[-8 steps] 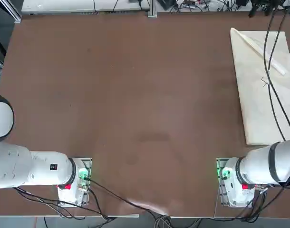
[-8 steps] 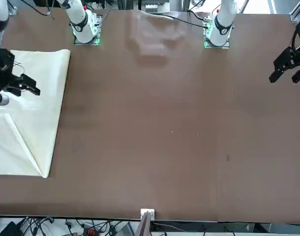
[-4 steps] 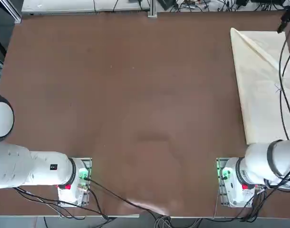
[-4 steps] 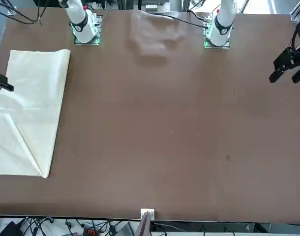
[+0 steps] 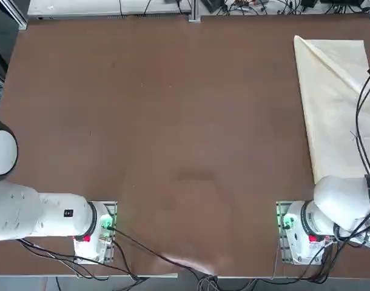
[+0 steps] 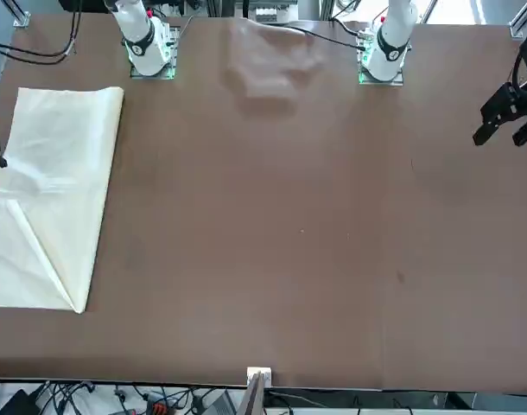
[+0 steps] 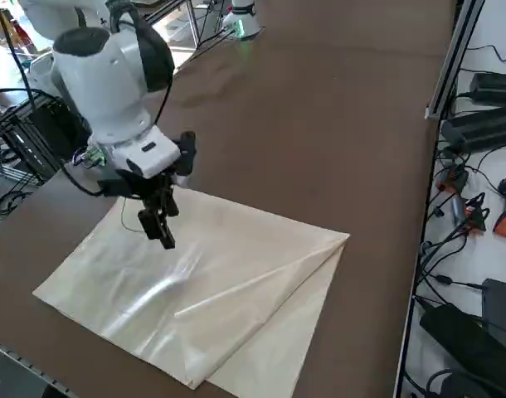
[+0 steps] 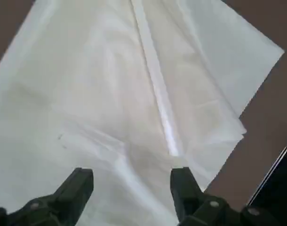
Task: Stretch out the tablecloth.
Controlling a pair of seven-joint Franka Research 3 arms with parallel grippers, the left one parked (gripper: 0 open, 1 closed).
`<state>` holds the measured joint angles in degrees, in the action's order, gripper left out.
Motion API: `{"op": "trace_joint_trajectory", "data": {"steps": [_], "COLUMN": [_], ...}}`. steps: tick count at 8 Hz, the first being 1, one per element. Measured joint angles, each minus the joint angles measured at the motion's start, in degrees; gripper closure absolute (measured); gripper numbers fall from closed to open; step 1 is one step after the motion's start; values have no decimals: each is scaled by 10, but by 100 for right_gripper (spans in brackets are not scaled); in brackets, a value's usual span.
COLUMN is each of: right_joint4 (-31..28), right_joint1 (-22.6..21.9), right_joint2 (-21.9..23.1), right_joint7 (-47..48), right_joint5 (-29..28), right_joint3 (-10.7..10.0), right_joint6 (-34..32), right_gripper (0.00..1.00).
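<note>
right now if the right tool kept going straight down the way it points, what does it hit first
Most likely the large cream-beige fabric tablecloth: the open right tool hangs over it, pointing down, nothing between, though its height above the cloth is unclear.

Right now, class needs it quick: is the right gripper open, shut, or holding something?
Right gripper: open, holding nothing, poised above the folded tablecloth without touching it.

A wide brown table (image 5: pixel 173 109) fills the room, with cables (image 7: pixel 452 249) and black boxes (image 7: pixel 489 124) alongside.
</note>
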<state>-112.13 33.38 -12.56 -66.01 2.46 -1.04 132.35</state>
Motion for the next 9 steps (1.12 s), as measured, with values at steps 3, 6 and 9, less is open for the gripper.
{"op": "trace_joint_trajectory", "data": {"steps": [3,6,9], "right_joint4": [-5,5,6], "right_joint1": [18,18,27], "right_joint2": [-99,-149,-166], "right_joint7": [-128,-200,-272], "right_joint5": [0,0,0], "right_joint3": [3,24,24], "right_joint6": [172,254,268], "right_gripper": [0,0,0]}}
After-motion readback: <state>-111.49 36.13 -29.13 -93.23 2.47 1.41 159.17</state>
